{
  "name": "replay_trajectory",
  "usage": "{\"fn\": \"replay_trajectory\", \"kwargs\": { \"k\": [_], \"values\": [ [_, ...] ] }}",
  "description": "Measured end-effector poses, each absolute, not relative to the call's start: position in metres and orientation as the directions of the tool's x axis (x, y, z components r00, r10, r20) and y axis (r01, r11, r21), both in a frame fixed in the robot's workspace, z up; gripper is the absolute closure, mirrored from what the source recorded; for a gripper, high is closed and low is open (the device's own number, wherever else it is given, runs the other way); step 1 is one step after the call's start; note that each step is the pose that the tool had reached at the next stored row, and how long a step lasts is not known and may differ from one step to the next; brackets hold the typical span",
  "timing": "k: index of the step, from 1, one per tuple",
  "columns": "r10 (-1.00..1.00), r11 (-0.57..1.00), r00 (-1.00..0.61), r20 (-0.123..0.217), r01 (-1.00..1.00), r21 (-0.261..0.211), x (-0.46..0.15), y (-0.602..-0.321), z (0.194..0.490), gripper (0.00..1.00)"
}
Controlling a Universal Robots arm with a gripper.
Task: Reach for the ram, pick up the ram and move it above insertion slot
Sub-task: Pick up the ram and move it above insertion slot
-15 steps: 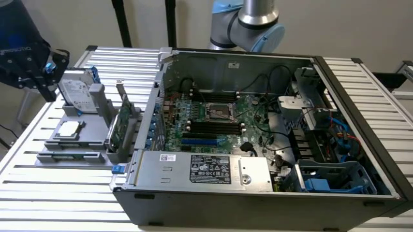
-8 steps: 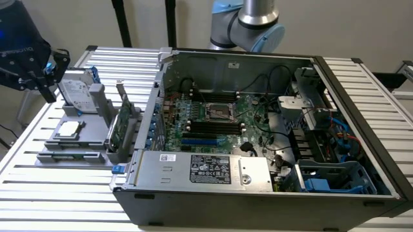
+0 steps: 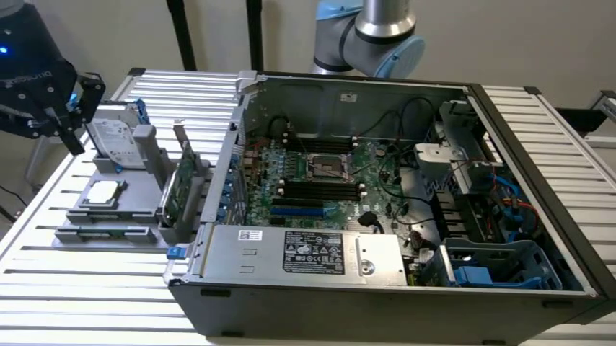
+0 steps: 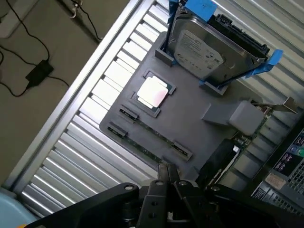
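**Reach in hand; ram not yet touched**

The reaching step is judged to be the one in hand. The gripper (image 4: 172, 179) is held in the air above the grey tray (image 4: 190, 114). The tray rests on the slatted table (image 3: 97, 288), to the exterior view's left of the open computer case (image 3: 385, 317). Nothing is seen to be carried, and the gripper is clenched shut.

The ram (image 4: 152, 134) is seen lying in a narrow groove along one edge of the tray, just beside the processor (image 4: 153, 92) and apart from the hard drive (image 4: 209, 47). It is not touched by the gripper. The memory slots (image 3: 318, 189) lie inside the case, well apart from the tray.

For a grasp, the descent would have to be lined up with the stick's long axis. Its two flat faces would have to be taken near the middle, with the expansion card (image 3: 178, 191) standing nearby kept clear. A straight upward lift is judged necessary to free it from the groove.
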State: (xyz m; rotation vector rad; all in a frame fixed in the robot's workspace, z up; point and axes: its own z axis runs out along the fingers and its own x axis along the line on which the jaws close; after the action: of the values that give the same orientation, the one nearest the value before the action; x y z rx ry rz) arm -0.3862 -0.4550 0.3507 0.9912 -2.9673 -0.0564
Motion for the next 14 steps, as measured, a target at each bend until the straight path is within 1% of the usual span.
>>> {"fn": "replay_trajectory", "kwargs": {
  "k": [14],
  "values": [
    [-0.784,0.621,-0.621,0.001,-0.783,0.038,-0.3862,-0.455,0.3465,0.89]
  ]
}}
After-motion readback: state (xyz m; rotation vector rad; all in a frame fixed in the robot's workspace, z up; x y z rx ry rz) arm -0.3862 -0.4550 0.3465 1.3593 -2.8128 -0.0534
